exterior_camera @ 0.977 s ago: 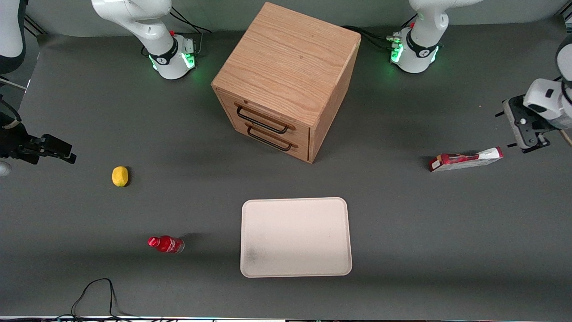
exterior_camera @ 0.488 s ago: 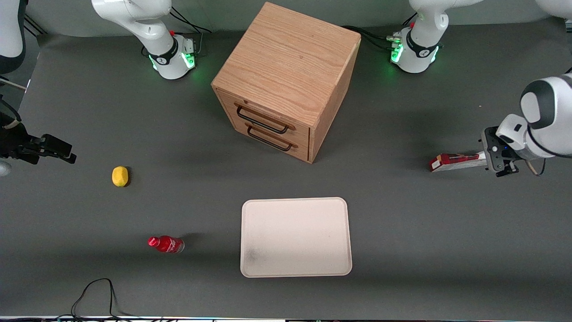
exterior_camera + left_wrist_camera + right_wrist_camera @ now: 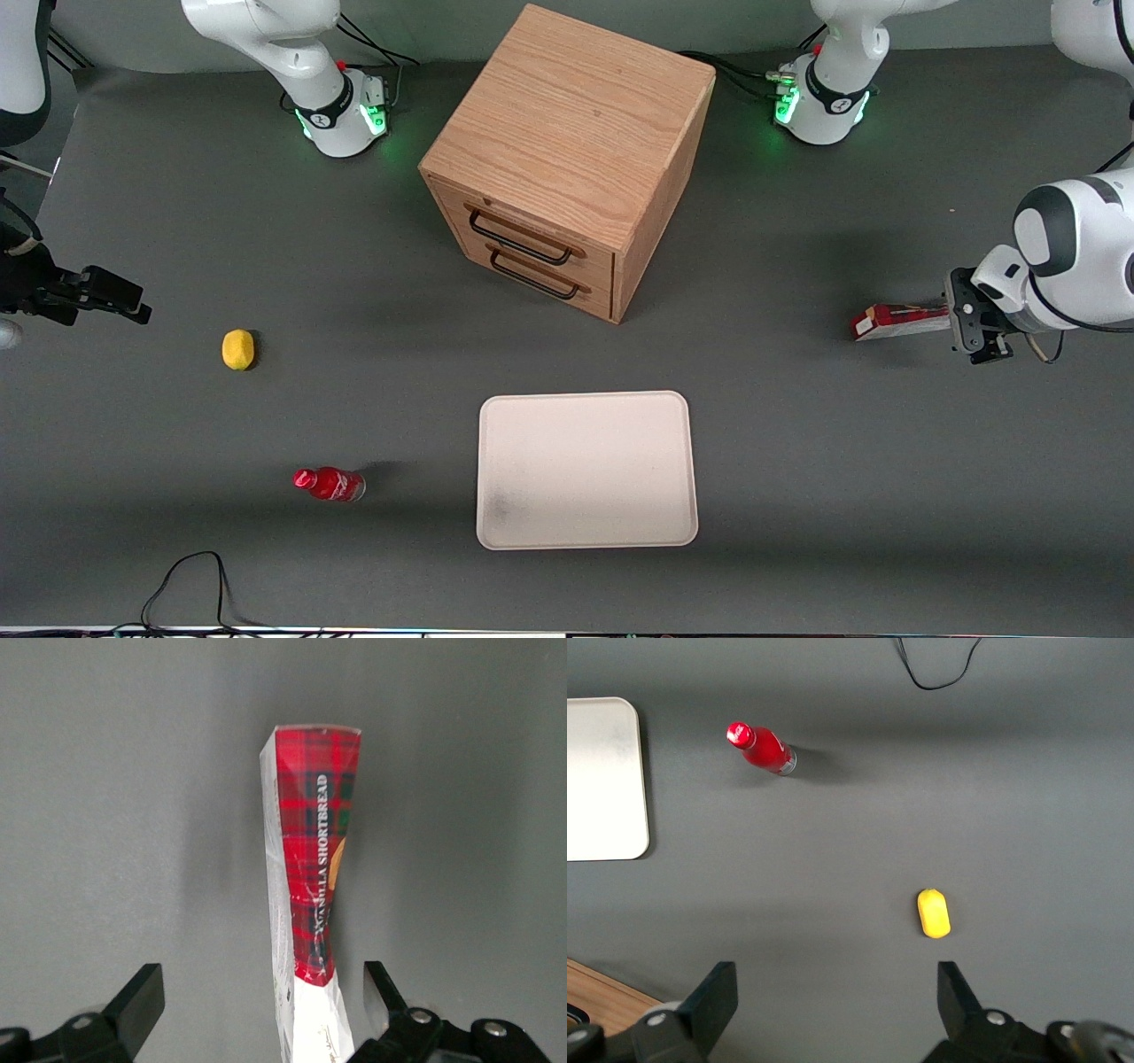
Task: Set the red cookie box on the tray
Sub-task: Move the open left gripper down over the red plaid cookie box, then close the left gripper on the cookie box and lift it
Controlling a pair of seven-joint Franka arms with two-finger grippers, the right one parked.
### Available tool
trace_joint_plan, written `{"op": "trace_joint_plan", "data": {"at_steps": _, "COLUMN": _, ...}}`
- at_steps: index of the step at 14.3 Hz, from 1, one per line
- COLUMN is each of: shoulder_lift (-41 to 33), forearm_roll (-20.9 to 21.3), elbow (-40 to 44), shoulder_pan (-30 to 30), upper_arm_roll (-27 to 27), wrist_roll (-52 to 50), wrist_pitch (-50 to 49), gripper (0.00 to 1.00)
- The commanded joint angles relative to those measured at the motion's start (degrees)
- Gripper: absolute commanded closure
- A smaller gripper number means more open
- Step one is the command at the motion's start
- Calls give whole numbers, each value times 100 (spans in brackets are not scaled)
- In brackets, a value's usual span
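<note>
Wrist-camera view on the working left arm: the black two-finger gripper stands spread wide, one finger on each side of the white end of the long, slim red-tartan cardboard cookie box, with clear gaps between pads and carton. Nothing is clamped yet. Lettering runs along the carton's narrow upper face, and a patch of orange biscuit print shows at its edge.

From the front camera, the same gripper hangs low over the box at the working arm's end of the dark grey table, covering the carton's white end so that only the red length shows. The carton lies flat on the mat, its long axis running roughly across the table, the red end pointing toward the middle and the white end toward the table's edge under the wrist. It is slightly skewed, the red end a little nearer the front camera.

By that evidence the job is at its opening stage: approach made, grasp not closed, lift and carry all still to come. The flat cream-white rectangular tray with rounded corners lies well apart from the box, nearer the front camera and toward the table's centre, and holds nothing. A wooden two-drawer cabinet stands farther from the camera than the tray. Toward the parked arm's end lie a small red bottle and a yellow lemon-shaped object.
</note>
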Motion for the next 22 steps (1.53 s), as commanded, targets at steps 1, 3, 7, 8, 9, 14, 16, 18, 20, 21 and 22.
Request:
{"op": "trace_joint_plan", "data": {"at_steps": 1, "shoulder_lift": 135, "forearm_roll": -44, "elbow": -18, "shoulder_pan": 86, "upper_arm_roll": -9, "wrist_roll": 314, "wrist_pitch": 119, "gripper": 0}}
{"op": "trace_joint_plan", "data": {"at_steps": 3, "shoulder_lift": 153, "forearm_roll": -44, "elbow": -228, "shoulder_pan": 103, "upper_arm_roll": -9, "wrist_roll": 342, "wrist_pitch": 364, "gripper": 2}}
{"op": "trace_joint_plan", "data": {"at_steps": 7, "shoulder_lift": 135, "forearm_roll": -52, "elbow": -317, "shoulder_pan": 103, "upper_arm_roll": -9, "wrist_roll": 342, "wrist_pitch": 401, "gripper": 30}}
{"op": "trace_joint_plan", "data": {"at_steps": 8, "shoulder_lift": 135, "forearm_roll": -61, "elbow": -326, "shoulder_pan": 103, "upper_arm_roll": -9, "wrist_roll": 342, "wrist_pitch": 401, "gripper": 51}}
{"op": "trace_joint_plan", "data": {"at_steps": 9, "shoulder_lift": 135, "forearm_roll": -79, "elbow": -361, "shoulder_pan": 103, "upper_arm_roll": -9, "wrist_roll": 342, "wrist_pitch": 409, "gripper": 85}}
{"op": "trace_joint_plan", "data": {"at_steps": 14, "shoulder_lift": 109, "forearm_roll": -201, "elbow": -484, "shoulder_pan": 103, "upper_arm_roll": -9, "wrist_roll": 333, "wrist_pitch": 488, "gripper": 100}}
{"op": "trace_joint_plan", "data": {"at_steps": 16, "shoulder_lift": 91, "forearm_roll": -211, "elbow": -493, "shoulder_pan": 103, "upper_arm_roll": -9, "wrist_roll": 333, "wrist_pitch": 471, "gripper": 100}}
{"op": "trace_joint_plan", "data": {"at_steps": 18, "shoulder_lift": 39, "forearm_roll": -211, "elbow": -441, "shoulder_pan": 86, "upper_arm_roll": -9, "wrist_roll": 333, "wrist_pitch": 375, "gripper": 100}}
{"op": "trace_joint_plan", "data": {"at_steps": 20, "shoulder_lift": -303, "forearm_roll": -202, "elbow": -388, "shoulder_pan": 16, "upper_arm_roll": -9, "wrist_roll": 263, "wrist_pitch": 165, "gripper": 100}}
{"op": "trace_joint_plan", "data": {"at_steps": 21, "shoulder_lift": -417, "forearm_roll": -193, "elbow": -205, "shoulder_pan": -11, "upper_arm_roll": -18, "wrist_roll": 254, "wrist_pitch": -115, "gripper": 100}}
{"op": "trace_joint_plan", "data": {"at_steps": 22, "shoulder_lift": -436, "forearm_roll": -176, "elbow": 145, "shoulder_pan": -37, "upper_arm_roll": -27, "wrist_roll": 254, "wrist_pitch": -527, "gripper": 100}}
